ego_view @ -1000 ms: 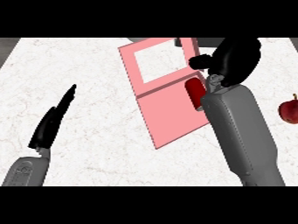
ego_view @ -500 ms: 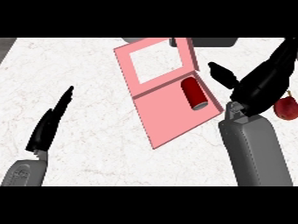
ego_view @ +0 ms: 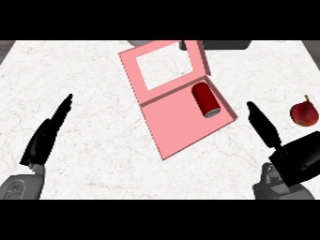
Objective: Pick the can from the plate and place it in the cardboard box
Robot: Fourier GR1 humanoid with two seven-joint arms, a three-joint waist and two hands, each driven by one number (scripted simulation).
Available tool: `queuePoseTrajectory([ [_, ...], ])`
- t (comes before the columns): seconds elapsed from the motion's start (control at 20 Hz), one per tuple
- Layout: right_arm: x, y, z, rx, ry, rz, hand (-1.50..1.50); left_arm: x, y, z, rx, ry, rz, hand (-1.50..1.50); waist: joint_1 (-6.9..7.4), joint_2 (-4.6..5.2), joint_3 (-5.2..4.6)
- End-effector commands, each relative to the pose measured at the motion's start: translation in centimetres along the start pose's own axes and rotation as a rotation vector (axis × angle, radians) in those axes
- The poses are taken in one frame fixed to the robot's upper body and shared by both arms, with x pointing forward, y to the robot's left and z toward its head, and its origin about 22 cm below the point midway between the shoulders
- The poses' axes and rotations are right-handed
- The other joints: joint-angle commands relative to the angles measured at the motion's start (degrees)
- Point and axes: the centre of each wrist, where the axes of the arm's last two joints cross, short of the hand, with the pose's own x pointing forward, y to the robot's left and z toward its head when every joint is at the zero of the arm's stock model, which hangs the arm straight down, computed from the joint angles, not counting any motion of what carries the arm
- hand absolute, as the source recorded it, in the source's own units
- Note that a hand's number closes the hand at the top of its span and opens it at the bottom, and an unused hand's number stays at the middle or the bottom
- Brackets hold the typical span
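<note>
Compared with the earlier frame, we see the right robot hand (ego_view: 308, 157) drawn back from beside the pink box (ego_view: 178, 96) toward the near right corner of the surface (ego_view: 86, 79); it now sits well clear of the box. One straight finger points away from us toward the far edge, and the hand holds nothing. Its palm runs off the right side of the view, so we cannot make out the rest of its fingers.

The red can (ego_view: 206, 99) lies on its side inside the pink box, in the near compartment, close to the box's right wall, with its silver end facing the near edge. Its position matches the earlier frame. The box lies flat and tilted near the far edge of the surface.

The left robot hand (ego_view: 48, 136) rests near the near left corner, fingers straight, empty, unchanged.

A dark red fruit (ego_view: 303, 113) lies near the right edge, now fully uncovered. A grey object (ego_view: 217, 45) at the far edge is cut off; we cannot identify it.
</note>
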Motion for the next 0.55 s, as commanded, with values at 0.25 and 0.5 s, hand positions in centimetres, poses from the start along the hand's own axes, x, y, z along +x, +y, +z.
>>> queuePoseTrajectory([
  [0.25,-3.1,-6.9,3.6,-0.072,0.128,-0.071,-1.5,0.1,-0.6,0.4,-0.008,-0.022,0.0,0.0,0.2,0.19,-0.03],
  [0.5,-4.7,-8.5,3.9,-0.067,0.129,-0.034,-1.5,0.5,-0.8,-0.4,0.003,-0.017,0.001,0.0,0.41,0.32,-0.03],
])
